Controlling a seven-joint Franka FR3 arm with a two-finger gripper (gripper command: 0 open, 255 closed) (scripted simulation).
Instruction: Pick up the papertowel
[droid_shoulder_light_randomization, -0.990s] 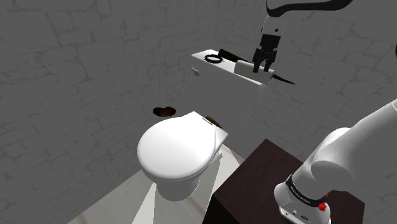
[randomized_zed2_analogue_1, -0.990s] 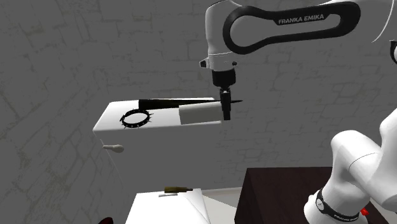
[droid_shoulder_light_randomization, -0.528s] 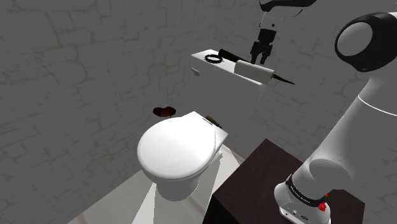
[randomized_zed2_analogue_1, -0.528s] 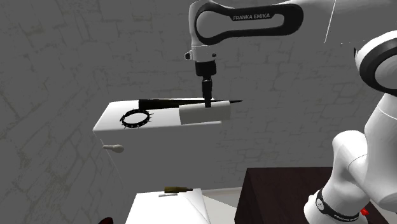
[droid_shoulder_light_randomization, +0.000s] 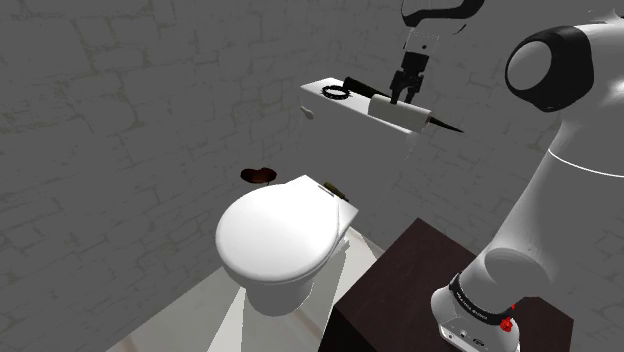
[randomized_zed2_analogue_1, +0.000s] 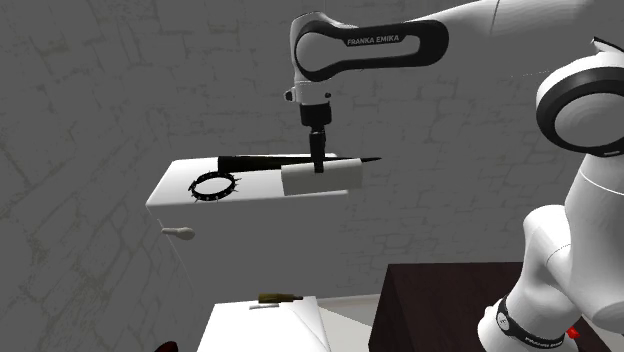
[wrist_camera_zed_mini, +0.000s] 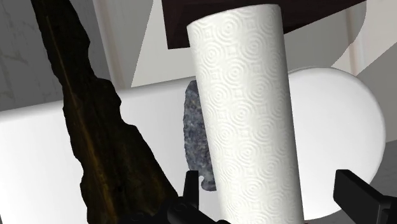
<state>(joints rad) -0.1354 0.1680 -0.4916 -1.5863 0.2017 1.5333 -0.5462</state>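
The paper towel (droid_shoulder_light_randomization: 398, 111) is a white embossed roll lying on its side on the white toilet tank top (droid_shoulder_light_randomization: 322, 86), near the end on the shoulder view's right. My gripper (droid_shoulder_light_randomization: 405, 95) hangs straight down over the roll's middle, open. In the wrist view the roll (wrist_camera_zed_mini: 248, 114) runs between the two black fingers (wrist_camera_zed_mini: 359, 194), with a gap on each side. From the second exterior view the gripper (randomized_zed2_analogue_1: 317, 165) reaches the top of the roll (randomized_zed2_analogue_1: 322, 177).
A black studded ring (randomized_zed2_analogue_1: 212, 186) and a long dark pointed piece (randomized_zed2_analogue_1: 265, 159) share the tank top (randomized_zed2_analogue_1: 175, 180), the pointed piece lying just behind the roll. Below are the white toilet lid (droid_shoulder_light_randomization: 285, 230) and the dark stand (droid_shoulder_light_randomization: 400, 290).
The gripper has slid along the roll from its end toward its middle, leftward in both exterior views. The arm's upper links swung in over the stand. The roll has not moved.
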